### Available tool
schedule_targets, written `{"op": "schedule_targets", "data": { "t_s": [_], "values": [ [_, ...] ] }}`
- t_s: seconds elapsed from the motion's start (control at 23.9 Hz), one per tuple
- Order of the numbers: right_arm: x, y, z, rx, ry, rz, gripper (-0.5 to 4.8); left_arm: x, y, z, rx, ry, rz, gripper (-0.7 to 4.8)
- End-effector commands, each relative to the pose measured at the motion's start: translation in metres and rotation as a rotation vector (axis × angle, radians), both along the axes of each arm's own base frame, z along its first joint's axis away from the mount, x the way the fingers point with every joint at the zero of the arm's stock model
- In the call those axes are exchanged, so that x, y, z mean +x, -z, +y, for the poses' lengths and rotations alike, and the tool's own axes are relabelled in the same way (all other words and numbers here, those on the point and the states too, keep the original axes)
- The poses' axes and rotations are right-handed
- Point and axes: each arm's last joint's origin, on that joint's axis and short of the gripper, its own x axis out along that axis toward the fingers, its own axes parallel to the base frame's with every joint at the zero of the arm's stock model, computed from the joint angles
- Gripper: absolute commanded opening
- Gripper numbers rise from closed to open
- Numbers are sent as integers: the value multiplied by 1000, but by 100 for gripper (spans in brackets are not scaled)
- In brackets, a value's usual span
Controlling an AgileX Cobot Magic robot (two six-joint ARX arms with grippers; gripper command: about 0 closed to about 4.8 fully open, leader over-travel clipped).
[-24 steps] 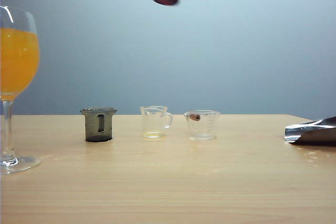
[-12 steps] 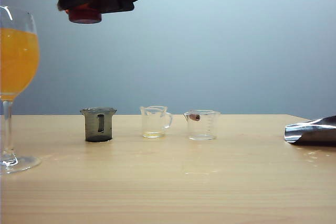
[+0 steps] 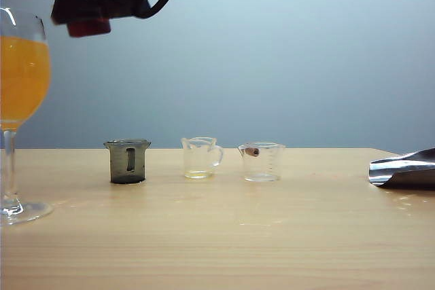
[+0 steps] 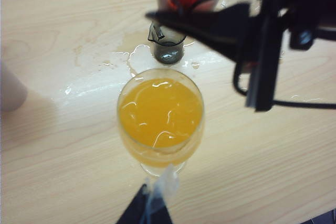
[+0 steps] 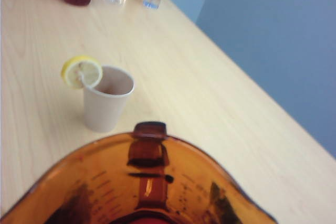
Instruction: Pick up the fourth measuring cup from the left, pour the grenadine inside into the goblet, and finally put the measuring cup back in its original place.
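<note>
My right gripper (image 3: 85,11) holds the fourth measuring cup (image 3: 88,27) high above the table, beside the goblet's rim.

A pale wood table (image 3: 224,236) carries everything. In the exterior view, the goblet (image 3: 17,100) of orange juice stands at 9 o'clock. A grey cup (image 3: 127,161), a clear cup (image 3: 201,157) and a second clear cup (image 3: 261,161) line up across the centre, apart from one another. A shiny metal piece (image 3: 404,169) lies at 3 o'clock. Spilled drops (image 4: 113,66) wet the wood near the goblet.
</note>
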Motion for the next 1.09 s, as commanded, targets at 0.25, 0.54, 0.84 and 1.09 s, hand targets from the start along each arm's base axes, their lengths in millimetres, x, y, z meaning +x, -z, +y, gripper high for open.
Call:
{"op": "schedule_targets", "data": {
  "t_s": [0.25,0.54,0.84,1.09],
  "values": [
    [-18,-20,17,-15,-34,-161,202,0,-1,0,-4,0,-9,-5],
    [-20,-20,18,-115,-23,-290,201,-1,-1,0,-2,0,-5,-5],
    [-20,-21,18,-171,-36,-395,201,-1,-1,0,-1,0,-3,-5],
    [-20,-25,18,-171,-41,-459,201,-1,0,0,1,-1,5,-4]
  ]
}}
